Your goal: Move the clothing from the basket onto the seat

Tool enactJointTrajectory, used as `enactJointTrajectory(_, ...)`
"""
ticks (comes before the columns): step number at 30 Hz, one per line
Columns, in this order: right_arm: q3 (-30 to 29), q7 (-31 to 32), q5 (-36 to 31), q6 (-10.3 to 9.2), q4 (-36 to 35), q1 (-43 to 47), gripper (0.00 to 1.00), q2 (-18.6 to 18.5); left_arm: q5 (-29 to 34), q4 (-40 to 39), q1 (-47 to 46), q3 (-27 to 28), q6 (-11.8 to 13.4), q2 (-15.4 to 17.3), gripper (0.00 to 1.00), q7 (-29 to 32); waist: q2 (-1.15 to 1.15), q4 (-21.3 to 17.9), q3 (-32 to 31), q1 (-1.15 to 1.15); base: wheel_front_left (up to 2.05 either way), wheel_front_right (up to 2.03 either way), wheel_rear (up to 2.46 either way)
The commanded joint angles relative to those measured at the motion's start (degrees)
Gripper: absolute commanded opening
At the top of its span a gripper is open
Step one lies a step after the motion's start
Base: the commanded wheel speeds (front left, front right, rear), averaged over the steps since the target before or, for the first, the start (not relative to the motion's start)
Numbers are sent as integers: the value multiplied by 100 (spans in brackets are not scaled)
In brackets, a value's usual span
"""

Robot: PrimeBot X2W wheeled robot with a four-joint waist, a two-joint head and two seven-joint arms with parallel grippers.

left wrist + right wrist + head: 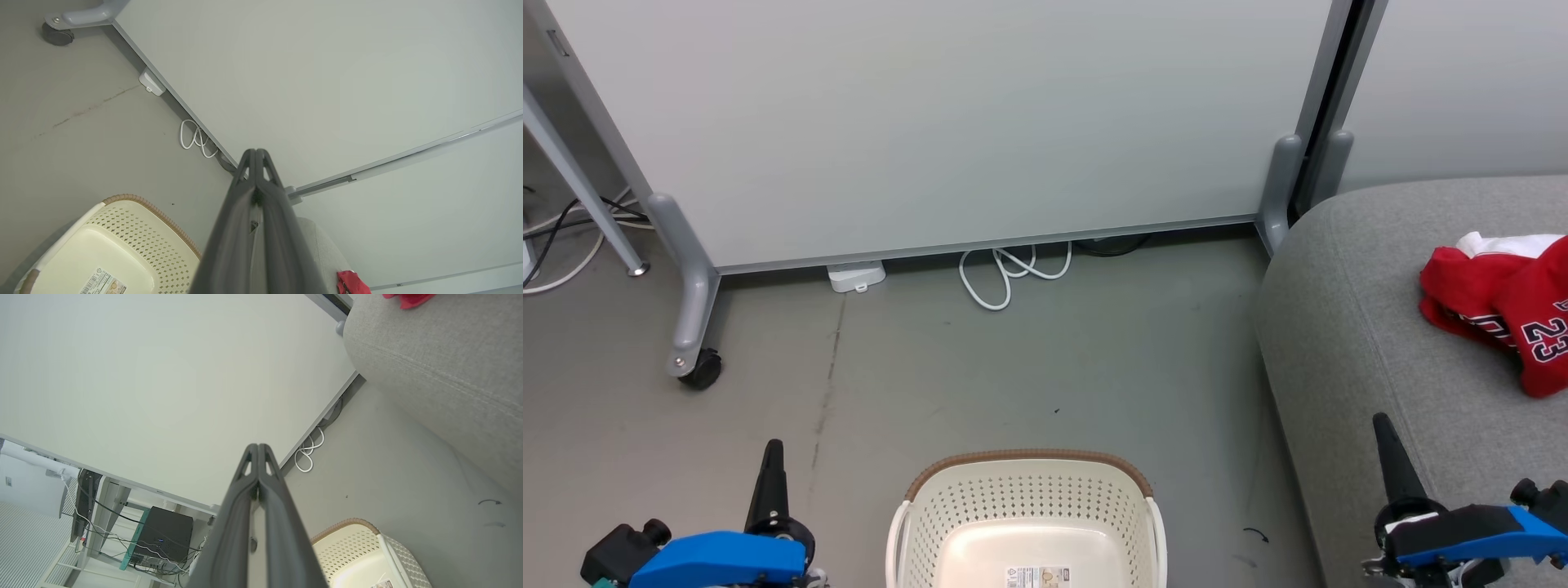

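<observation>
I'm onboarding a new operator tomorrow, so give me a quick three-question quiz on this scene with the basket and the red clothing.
1. True or false: the basket holds no clothing.
2. The jaws of the left gripper and the right gripper are: A both shut; B both open; C one open, one shut.
3. Fill in: the red clothing lies on the grey ____.
Key: 1 true; 2 A; 3 seat.

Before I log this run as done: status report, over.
Shut, empty: left gripper, right gripper. On the seat: clothing. No garment showing in basket. Off by the panel: white cable.
</observation>
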Motion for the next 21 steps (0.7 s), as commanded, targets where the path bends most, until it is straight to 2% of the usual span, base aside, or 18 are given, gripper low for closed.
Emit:
enactJointTrajectory(1,-17,43,167,3,-83,-155,0,-39,-148,-86,-154,51,-9,11,0,41,0,-2,1,0,0,0,0)
enactJointTrajectory(21,-58,292,1341,3,-155,-226,0,-50,-1199,-214,-298,207,-11,2,0,336,0,-42,10,0,0,0,0)
